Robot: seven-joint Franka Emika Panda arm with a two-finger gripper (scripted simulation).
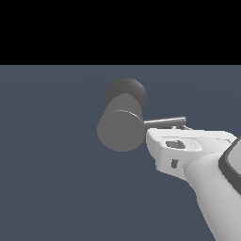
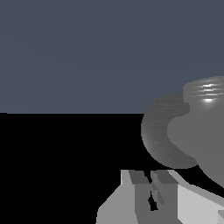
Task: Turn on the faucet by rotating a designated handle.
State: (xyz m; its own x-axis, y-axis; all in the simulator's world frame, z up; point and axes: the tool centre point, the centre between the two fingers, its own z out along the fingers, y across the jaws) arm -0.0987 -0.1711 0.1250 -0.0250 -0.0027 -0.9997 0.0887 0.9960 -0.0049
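The faucet [image 1: 120, 130] is a fat matte grey cylinder with its flat round face toward the exterior view, and a darker dome [image 1: 126, 91] sits behind and above it. Its handle [image 1: 164, 122], a thin shiny grey rod, sticks out level toward the exterior view's right. My white gripper [image 1: 183, 129] sits just under the rod's outer end, very close to it; contact cannot be told. In the wrist view the fingers [image 2: 136, 192] stand close together with only a thin dark slit between them and nothing held, and the faucet [image 2: 175, 135] looms just beyond my gripper [image 2: 151, 176]. The handle is not distinguishable there.
The white arm [image 1: 212, 197] comes in from the lower corner on the exterior view's right. A plain blue-grey floor [image 1: 52, 164] spreads around the faucet. No other objects show.
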